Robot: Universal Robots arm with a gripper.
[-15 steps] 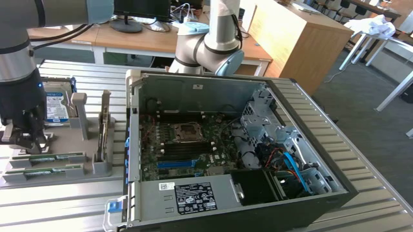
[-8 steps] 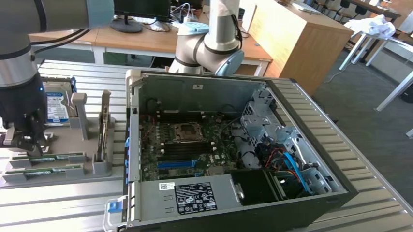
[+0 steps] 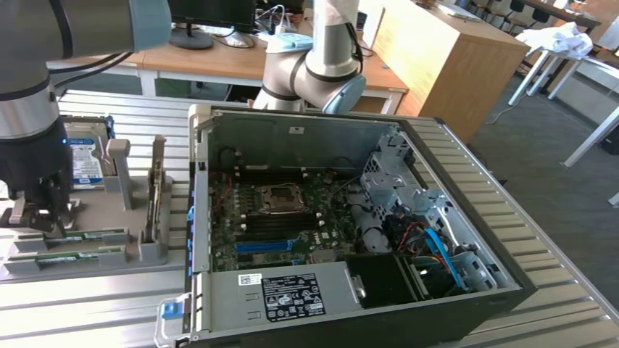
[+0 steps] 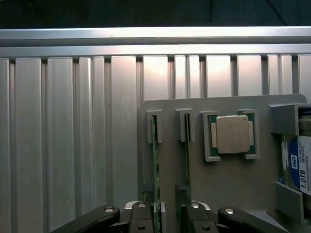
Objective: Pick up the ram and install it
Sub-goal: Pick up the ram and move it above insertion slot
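Note:
Two green ram sticks (image 3: 85, 236) (image 3: 72, 255) lie on edge in a grey holder (image 3: 106, 267) on the exterior view's left, beside the open computer case (image 3: 290, 127). In the wrist view they appear edge-on as thin green strips (image 4: 156, 160) (image 4: 187, 160) in the holder's slots. My gripper (image 3: 43, 217) hangs low over the end of the sticks, open. Its two fingertips (image 4: 145, 216) stand apart, one near each stick, and my gripper (image 4: 168, 217) has bare holder plate between them. It holds nothing. The motherboard's memory slots (image 3: 290, 220) lie inside the case.
A square silver processor chip (image 4: 232, 134) sits in its own pocket of the holder (image 4: 228, 189). A hard drive (image 3: 82, 156) (image 4: 302, 165) stands at the holder's far side. A second grey arm (image 3: 320, 72) stands behind the case. The table (image 3: 97, 312) is ribbed aluminium.

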